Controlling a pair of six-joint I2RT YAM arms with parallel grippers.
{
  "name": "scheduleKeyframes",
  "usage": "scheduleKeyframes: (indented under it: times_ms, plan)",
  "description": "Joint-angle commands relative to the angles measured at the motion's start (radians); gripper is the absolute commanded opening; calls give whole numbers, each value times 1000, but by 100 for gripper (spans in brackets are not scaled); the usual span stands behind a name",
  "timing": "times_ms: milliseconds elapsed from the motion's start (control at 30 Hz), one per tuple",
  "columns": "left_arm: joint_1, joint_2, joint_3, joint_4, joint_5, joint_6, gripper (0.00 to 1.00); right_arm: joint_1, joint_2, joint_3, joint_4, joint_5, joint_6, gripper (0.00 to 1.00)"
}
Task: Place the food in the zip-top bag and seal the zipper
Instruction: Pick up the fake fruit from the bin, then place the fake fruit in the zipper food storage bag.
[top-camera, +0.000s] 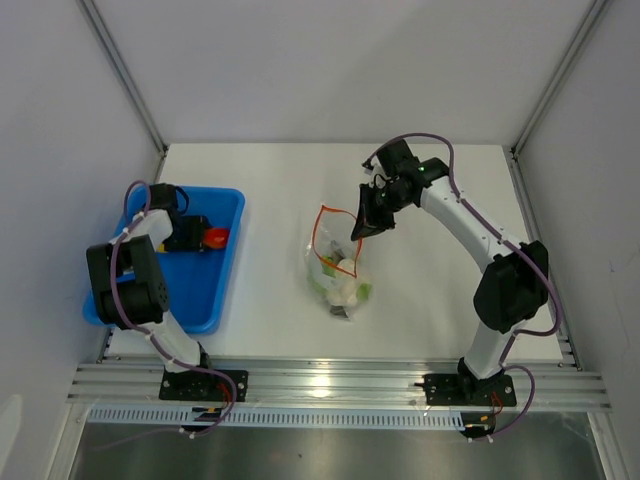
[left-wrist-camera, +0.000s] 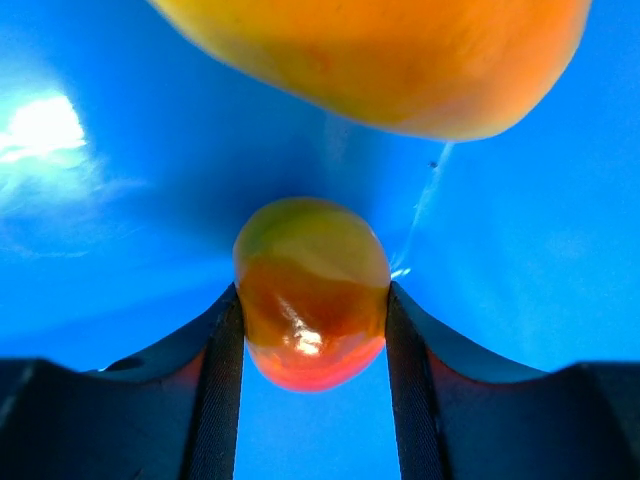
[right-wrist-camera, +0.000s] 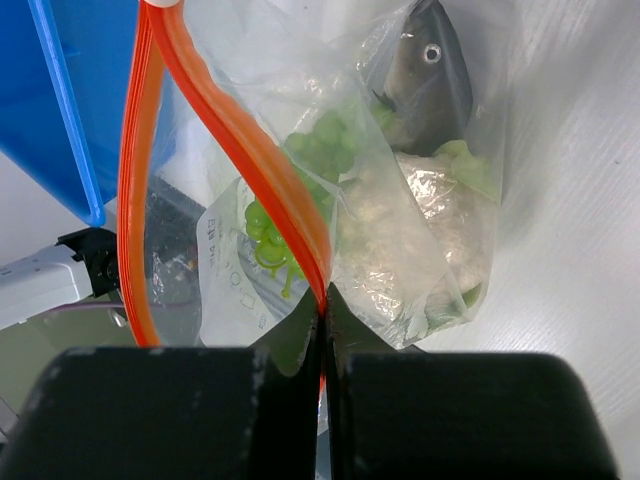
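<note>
Blue tray (top-camera: 215, 292) at the left is not yet emptied. The zip-top bag (top-camera: 335, 262) lies mid-table, part filled with cauliflower (right-wrist-camera: 400, 230) and greens (right-wrist-camera: 320, 140), its mouth unsealed. In the tray lie a yellow oval fruit (left-wrist-camera: 400, 60) and a red-orange piece (left-wrist-camera: 310, 270), pinched on both sides by the left gripper (left-wrist-camera: 312, 310). The right gripper (right-wrist-camera: 323, 320), pressed together, pinches the zipper (right-wrist-camera: 240, 150).

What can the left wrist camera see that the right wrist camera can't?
Only the left wrist camera shows the left tool closed around a small red-orange piece, with a big yellow fruit just beyond it. Only the right wrist camera shows the right tool pinching the orange zipper of the clear bag, with green bits, a white lumpy piece and a grey toy fish inside. Both show the blue tray: its floor fills the left view, and one edge peeks into the right view.
</note>
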Motion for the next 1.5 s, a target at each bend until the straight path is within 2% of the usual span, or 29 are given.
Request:
scheduleKeyframes:
  times_ms: [0,167,400,600,800,833,967,1167,1267,1467]
  plan:
    - [10,-88,2,-44,9,64,12,-2,-63,-15,26,6,6,0]
    - [9,-229,-49,-85,36,176,0,-3,-98,-50,46,11,-2,0]
    - [-13,-506,-113,-177,40,328,1,-3,-144,-127,75,9,-11,0]
    - [-86,-636,-81,-263,90,438,1,-2,-177,-156,91,15,-13,0]
    - [-235,-616,0,-136,295,441,1,12,-209,-160,83,32,4,0]
    - [-261,-613,58,-139,296,446,1,13,-212,-160,82,35,6,0]
    - [-365,-613,134,-119,318,458,1,32,-229,-170,80,52,21,0]
    - [-493,-611,115,64,492,391,1,73,-237,-183,98,80,55,0]
    - [-556,-610,106,116,525,375,1,87,-238,-179,112,80,75,0]
    - [-645,-584,52,355,652,325,1,99,-243,-167,120,89,99,0]
